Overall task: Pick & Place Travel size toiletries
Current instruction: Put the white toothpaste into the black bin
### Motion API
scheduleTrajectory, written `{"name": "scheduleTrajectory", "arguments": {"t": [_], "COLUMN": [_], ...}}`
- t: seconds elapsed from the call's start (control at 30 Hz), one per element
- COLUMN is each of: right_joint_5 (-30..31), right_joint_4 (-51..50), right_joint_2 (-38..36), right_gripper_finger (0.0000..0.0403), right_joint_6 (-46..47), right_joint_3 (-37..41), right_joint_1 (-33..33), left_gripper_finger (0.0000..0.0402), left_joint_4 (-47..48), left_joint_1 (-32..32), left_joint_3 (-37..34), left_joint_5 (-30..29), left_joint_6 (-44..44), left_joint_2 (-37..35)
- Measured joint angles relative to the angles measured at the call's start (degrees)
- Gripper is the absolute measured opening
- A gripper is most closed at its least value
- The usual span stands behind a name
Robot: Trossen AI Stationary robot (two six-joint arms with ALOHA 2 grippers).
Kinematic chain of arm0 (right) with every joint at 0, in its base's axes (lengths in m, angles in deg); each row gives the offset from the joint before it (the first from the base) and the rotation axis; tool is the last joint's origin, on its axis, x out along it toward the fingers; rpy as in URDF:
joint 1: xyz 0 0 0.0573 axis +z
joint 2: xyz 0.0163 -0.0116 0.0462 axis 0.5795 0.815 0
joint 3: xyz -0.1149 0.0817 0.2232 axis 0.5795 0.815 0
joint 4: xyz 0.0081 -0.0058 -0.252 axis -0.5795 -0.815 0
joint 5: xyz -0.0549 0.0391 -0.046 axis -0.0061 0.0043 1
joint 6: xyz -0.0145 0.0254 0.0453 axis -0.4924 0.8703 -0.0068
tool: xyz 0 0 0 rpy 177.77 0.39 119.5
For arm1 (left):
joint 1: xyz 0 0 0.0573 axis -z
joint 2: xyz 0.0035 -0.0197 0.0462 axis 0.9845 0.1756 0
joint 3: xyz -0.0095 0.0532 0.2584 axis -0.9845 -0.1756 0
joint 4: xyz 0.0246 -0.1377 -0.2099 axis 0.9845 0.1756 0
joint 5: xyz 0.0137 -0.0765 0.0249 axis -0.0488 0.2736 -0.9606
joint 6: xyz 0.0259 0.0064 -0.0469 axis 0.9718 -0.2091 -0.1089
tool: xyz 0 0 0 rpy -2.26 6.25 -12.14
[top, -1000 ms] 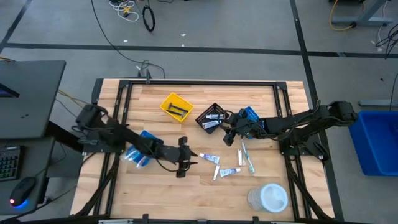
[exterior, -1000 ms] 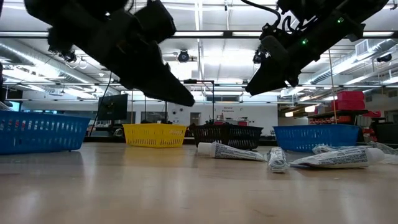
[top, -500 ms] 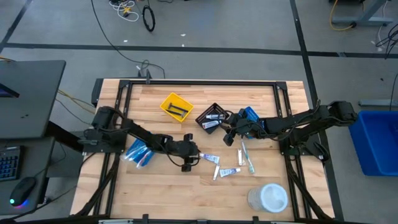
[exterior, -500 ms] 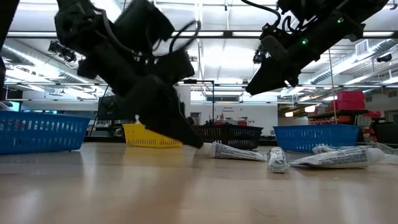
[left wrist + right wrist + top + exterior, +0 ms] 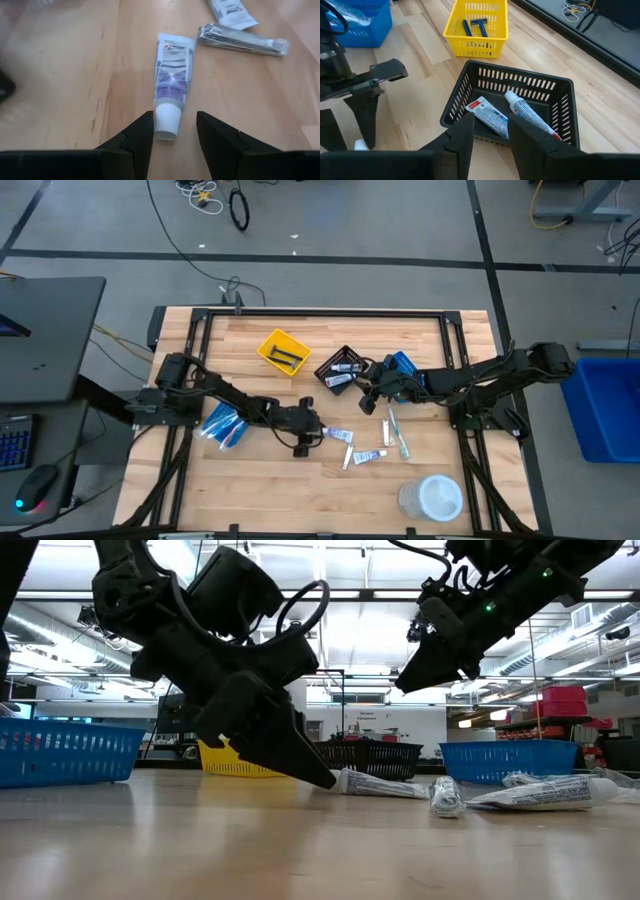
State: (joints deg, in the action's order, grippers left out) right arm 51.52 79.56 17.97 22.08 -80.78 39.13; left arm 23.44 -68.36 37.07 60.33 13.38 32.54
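1. The left gripper [image 5: 174, 131] is down at the wooden desk [image 5: 260, 485], its two dark fingers [image 5: 137, 137] parted with a gap and closed on nothing.
2. Between those fingertips lies the white screw cap of a small white-and-purple toothpaste tube [image 5: 171, 82], flat on the desk, its crimped end pointing away from the fingers.
3. Just past that tube's far end lie a slim clear-wrapped nail clipper [image 5: 242, 41] and the end of another white tube [image 5: 231, 11].
4. The right gripper [image 5: 490, 131] hangs above the near rim of a black slatted plastic basket [image 5: 470, 80], fingers [image 5: 462, 135] a narrow way apart and empty.
5. Inside the basket, straight ahead of those fingers, two white tubes [image 5: 490, 116] lie side by side.
6. Beyond the basket stands a yellow slatted basket [image 5: 476, 47] with two dark blue razors [image 5: 474, 25] in it.
7. Farther off to one side is a blue basket [image 5: 362, 27].
8. From above, another tube, a toothbrush and nail clippers lie loose between the two grippers, and a round white tub [image 5: 432, 498] sits nearer the desk's front edge.
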Motion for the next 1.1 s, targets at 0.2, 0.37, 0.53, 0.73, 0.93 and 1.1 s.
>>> {"name": "scheduleTrajectory", "arguments": {"t": [0.2, 0.37, 0.53, 0.73, 0.93, 1.1], "right_joint_5": [0.0, 0.0, 0.0, -4.4, -8.6, -8.6], "right_joint_4": [0.0, 0.0, 0.0, -0.4, -0.4, -0.3], "right_joint_2": [0.0, 0.0, 0.0, 0.0, 0.0, 0.3], "right_gripper_finger": [0.0135, 0.0127, 0.0117, 0.0117, 0.0136, 0.0165], "right_joint_6": [0.0, 0.0, 0.0, -0.1, -3.9, -2.9], "right_joint_3": [0.0, 0.0, 0.0, 0.0, 0.0, 0.0], "right_joint_1": [0.0, 0.0, 0.0, 0.0, 0.2, 0.2], "left_gripper_finger": [0.0157, 0.0132, 0.0083, 0.0062, 0.0073, 0.0061], "left_joint_4": [0.0, 0.0, 0.1, 0.2, -0.2, -0.9], "left_joint_1": [0.0, 0.0, -0.9, -1.7, -1.7, -1.6], "left_joint_3": [0.0, 0.0, 0.0, 0.0, 0.0, -0.1], "left_joint_5": [0.1, 0.0, -0.6, -3.2, -4.8, -7.1], "left_joint_6": [1.2, 1.2, 0.6, -1.5, -0.1, 0.8], "left_joint_2": [0.0, 0.0, 0.0, 0.0, 0.0, -1.0]}}
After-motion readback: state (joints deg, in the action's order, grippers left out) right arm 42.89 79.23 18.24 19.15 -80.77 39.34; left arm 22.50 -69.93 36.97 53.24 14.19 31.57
